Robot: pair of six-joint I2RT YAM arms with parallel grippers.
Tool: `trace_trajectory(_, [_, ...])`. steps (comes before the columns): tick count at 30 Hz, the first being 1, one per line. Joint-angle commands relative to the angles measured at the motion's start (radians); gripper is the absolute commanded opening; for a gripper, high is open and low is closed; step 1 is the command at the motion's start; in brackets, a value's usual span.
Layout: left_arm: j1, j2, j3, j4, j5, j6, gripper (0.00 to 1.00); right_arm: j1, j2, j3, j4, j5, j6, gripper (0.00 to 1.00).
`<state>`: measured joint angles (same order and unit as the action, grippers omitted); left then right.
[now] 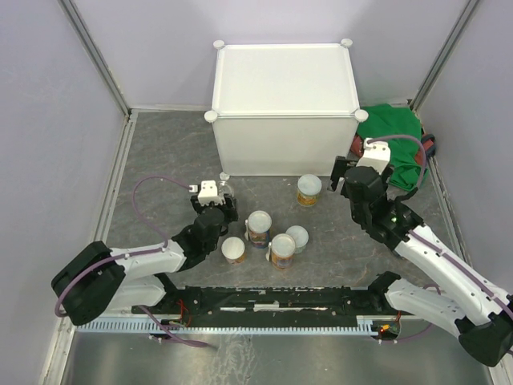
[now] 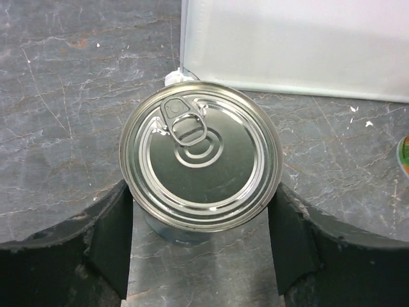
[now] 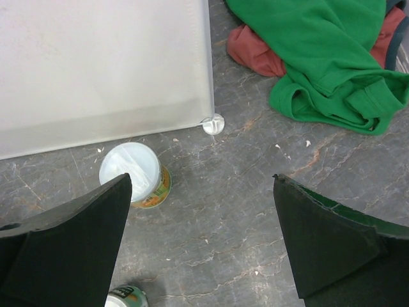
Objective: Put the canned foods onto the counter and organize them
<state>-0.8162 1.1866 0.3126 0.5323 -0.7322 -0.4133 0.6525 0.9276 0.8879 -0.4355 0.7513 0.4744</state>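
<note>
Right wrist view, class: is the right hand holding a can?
No: the right hand is open over grey floor, and the white-lidded, yellow-labelled can stands apart beside it.

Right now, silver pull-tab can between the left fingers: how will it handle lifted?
The round silver pull-tab can looks rigid metal, probably safe to squeeze. Its glossy metal may slip on the left fingers. Upright, broad: unlikely to tip.

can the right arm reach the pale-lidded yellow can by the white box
Probably yes: the open right gripper hangs close beside that pale-lidded yellow-labelled can, standing alone, with bare grey tabletop between.
</note>
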Motion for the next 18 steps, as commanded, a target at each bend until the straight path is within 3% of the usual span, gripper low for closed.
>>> trace_trajectory(1, [-0.004,-0.005,-0.017,0.167,-0.013,0.093,0.50,0.003,-0.036,-0.019,0.047,-0.023,-0.011,0.99])
trace_trajectory(2, [-0.004,-0.017,-0.019,0.167,-0.011,0.095,0.24,0.003,-0.040,-0.021,0.047,-0.027,-0.015,0.98])
trace_trajectory(3, [-0.004,-0.030,-0.022,0.166,-0.013,0.096,0.08,0.003,-0.044,-0.023,0.046,-0.030,-0.019,0.98])
trace_trajectory(5, [-0.004,-0.071,-0.027,0.160,-0.020,0.105,0.03,0.002,-0.053,-0.028,0.046,-0.032,-0.024,0.97])
trace_trajectory(11, [-0.005,-0.135,-0.014,0.112,-0.032,0.138,0.03,0.004,-0.075,-0.041,0.052,-0.049,-0.033,0.96])
trace_trajectory(14, [-0.005,-0.135,-0.005,0.065,-0.036,0.114,0.11,0.003,-0.078,-0.042,0.044,-0.060,-0.031,0.96])
trace_trajectory(16, [-0.004,-0.139,-0.006,0.055,-0.036,0.088,0.29,0.003,-0.082,-0.043,0.039,-0.067,-0.032,0.96])
trace_trajectory(18, [-0.005,-0.137,0.010,0.024,-0.034,0.071,0.56,0.003,-0.082,-0.039,0.031,-0.073,-0.035,0.96])
